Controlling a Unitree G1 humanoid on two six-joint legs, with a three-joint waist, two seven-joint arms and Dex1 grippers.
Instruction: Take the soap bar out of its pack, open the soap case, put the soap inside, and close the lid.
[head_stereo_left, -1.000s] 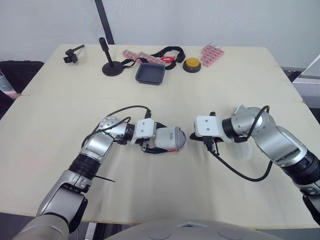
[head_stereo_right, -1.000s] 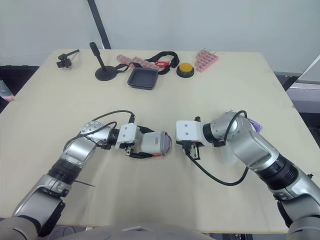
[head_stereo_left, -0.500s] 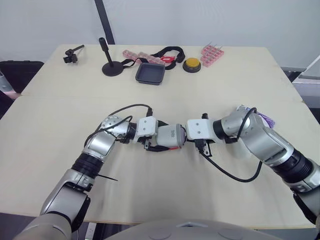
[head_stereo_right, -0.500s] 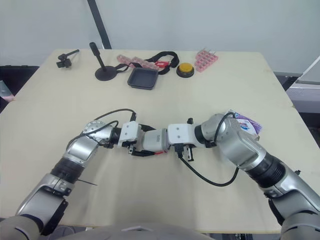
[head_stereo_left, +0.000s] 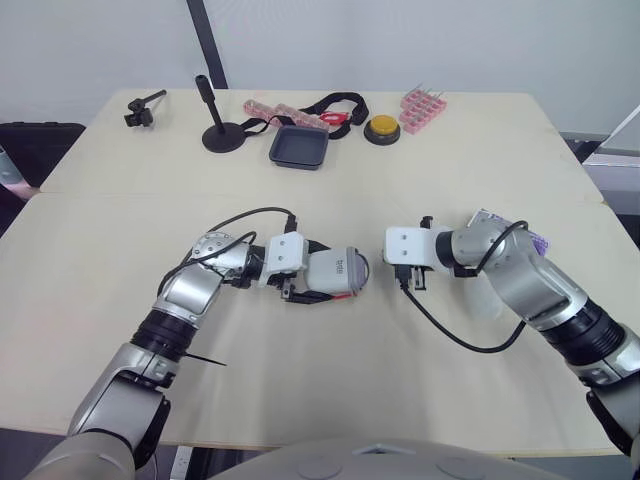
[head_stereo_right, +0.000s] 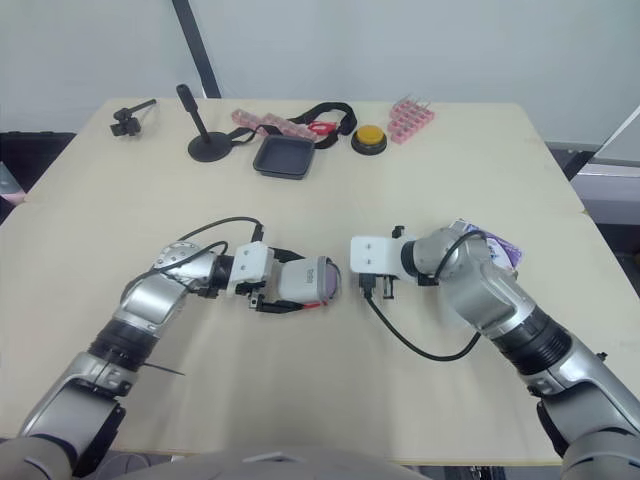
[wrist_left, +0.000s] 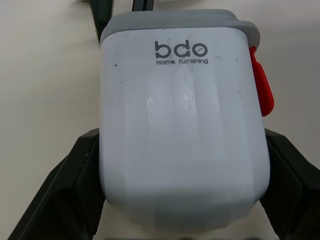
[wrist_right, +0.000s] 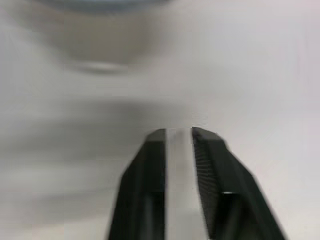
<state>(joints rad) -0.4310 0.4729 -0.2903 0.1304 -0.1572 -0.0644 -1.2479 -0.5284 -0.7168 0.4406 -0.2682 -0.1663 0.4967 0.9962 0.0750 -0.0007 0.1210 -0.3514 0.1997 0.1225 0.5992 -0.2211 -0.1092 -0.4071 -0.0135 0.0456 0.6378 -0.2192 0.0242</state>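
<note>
My left gripper (head_stereo_left: 318, 290) is shut on the soap case (head_stereo_left: 335, 273), a white box with a grey lid and a red latch (wrist_left: 262, 86). It holds the case lying on its side just over the table, a black finger (wrist_left: 75, 180) on each flank. The lid looks shut. A short gap to the right of the case is my right gripper (head_stereo_left: 397, 272), low over the table and pointing at the case. Its fingers (wrist_right: 155, 150) are nearly together with nothing between them. The purple soap pack (head_stereo_left: 527, 238) lies behind my right forearm.
A pale object (head_stereo_left: 487, 300) lies by my right forearm. Along the table's far edge stand a black stand (head_stereo_left: 218, 132), a dark tray (head_stereo_left: 301, 146), a black strap (head_stereo_left: 335, 103), a yellow button (head_stereo_left: 384, 127), pink racks (head_stereo_left: 424, 108) and a small black clamp (head_stereo_left: 140, 108).
Half a second ago my right gripper was up against the case's lid end. It has since drawn back to the right. The left gripper still holds the case.
</note>
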